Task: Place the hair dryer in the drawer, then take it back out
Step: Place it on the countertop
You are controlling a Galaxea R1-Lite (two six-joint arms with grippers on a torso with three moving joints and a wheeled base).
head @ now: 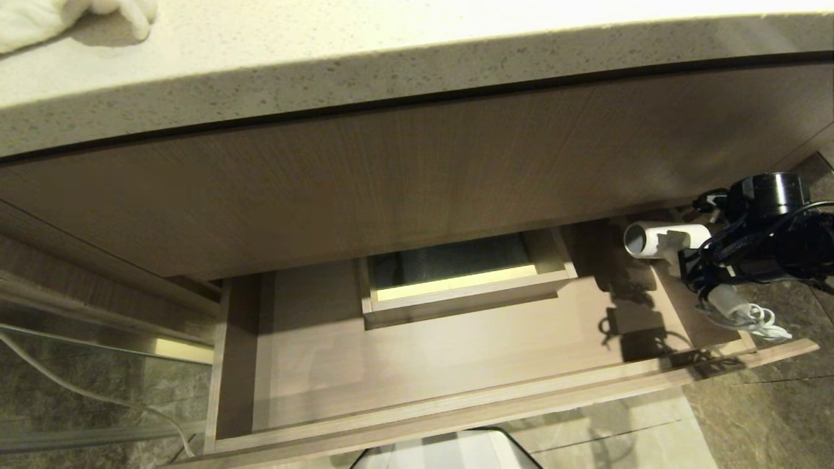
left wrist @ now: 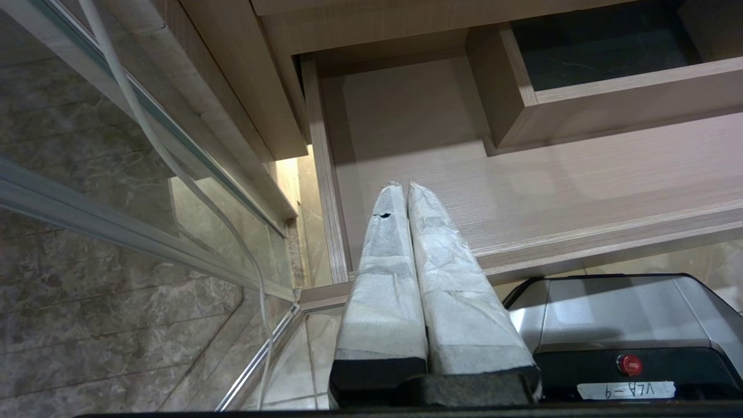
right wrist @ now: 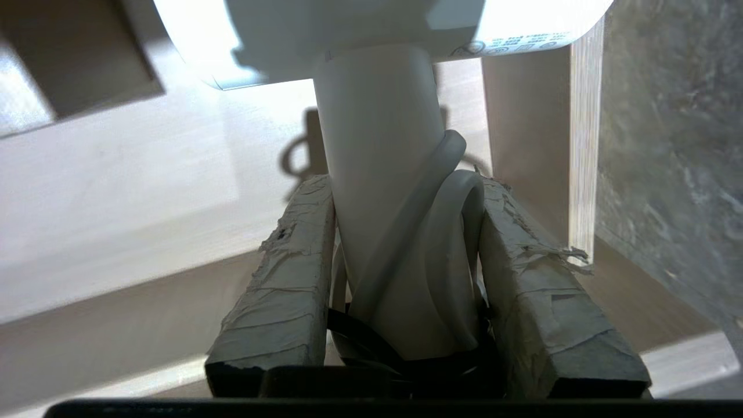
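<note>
1 hair dryer (head: 664, 240), 1 drawer (head: 417, 365)

Speckled stone countertop (head: 404, 52) overhead, white towel (head: 65, 19) lying on it. Below, wood panel (head: 417, 176). White cable (head: 85, 391) trailing across marble floor (head: 769, 417).

The scene is viewed by the head camera from above, looking steeply down past the stone countertop (head: 391, 58) into the open drawer (head: 456, 365), whose full width is taken in. The left wrist view is taken from behind the left gripper (left wrist: 400, 188), held low outside the drawer front, and the drawer (left wrist: 522, 191) is faced obliquely. The right wrist view is set very near, from behind the right gripper (right wrist: 406, 197), with the hair dryer (right wrist: 377, 145) filling the frame. The boxed cut-out (head: 456, 273) is shared by the head and left wrist views.
</note>
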